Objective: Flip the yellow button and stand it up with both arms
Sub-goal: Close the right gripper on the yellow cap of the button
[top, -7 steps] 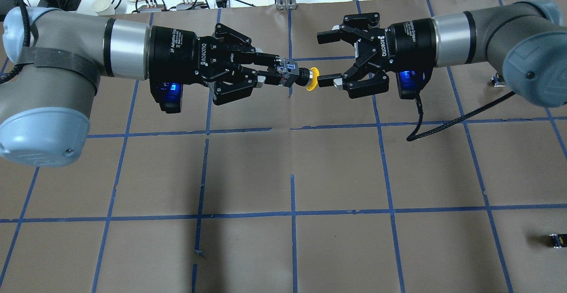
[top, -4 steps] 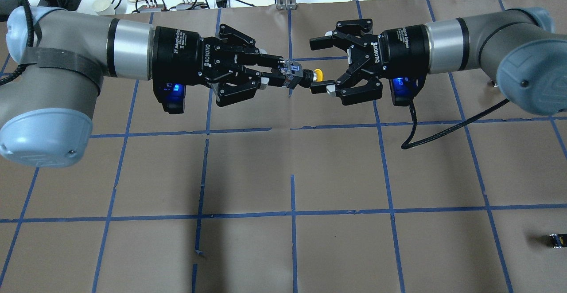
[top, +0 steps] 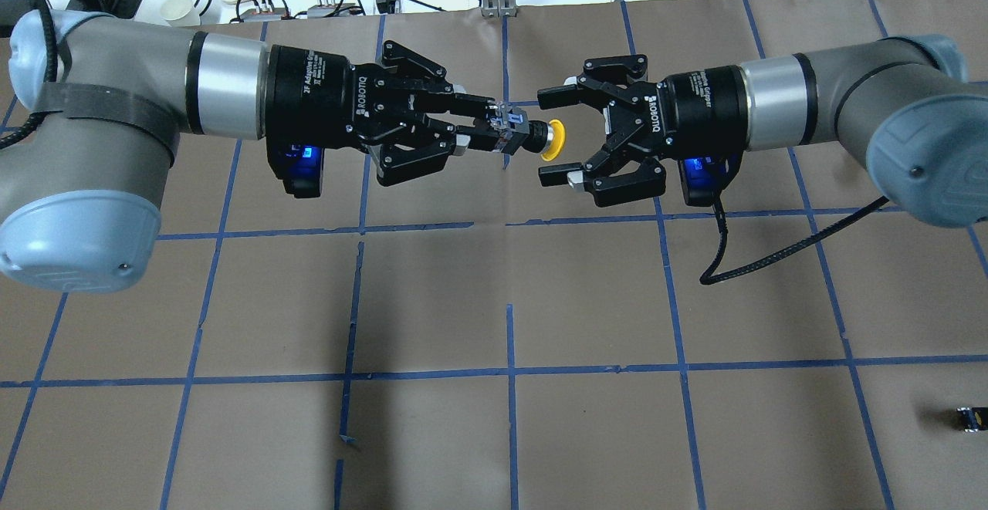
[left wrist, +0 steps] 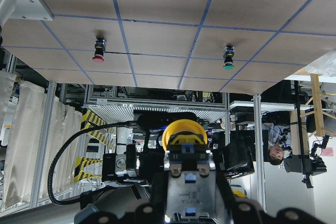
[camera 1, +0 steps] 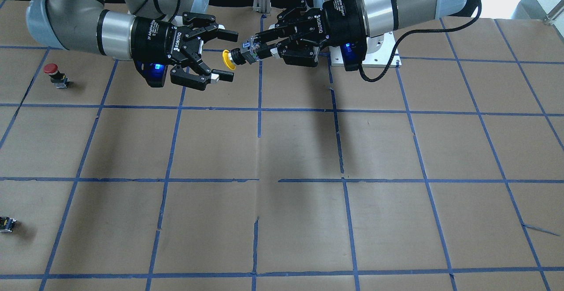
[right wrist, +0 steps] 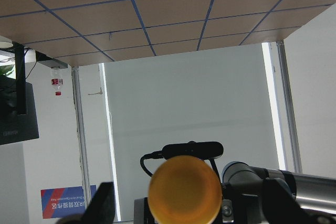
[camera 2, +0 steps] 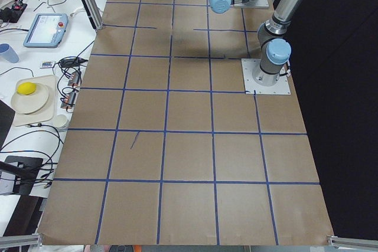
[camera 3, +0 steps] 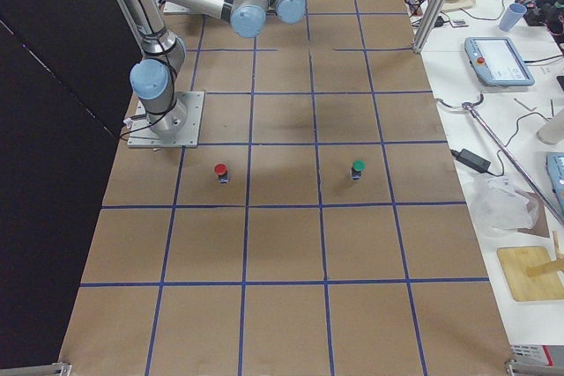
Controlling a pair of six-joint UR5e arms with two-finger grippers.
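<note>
Yellow-capped black push-button (top: pixel 553 140) is aloft above the brown paper surface (top: pixel 587 302), its blocky body pinched in the left claw (top: pixel 494 125), cap outward. The right claw (camera 1: pixel 228 55) gapes wide around that cap, likely placed to take over so the button can be turned.

We see the left gripper (camera 1: pixel 259 49) closed on the body of the yellow button (camera 1: pixel 230 57), above the table (camera 1: pixel 299 150). Its cap lies between the spread fingers (camera 1: pixel 225 33) of the right gripper (camera 1: pixel 227 55), touching neither.
</note>
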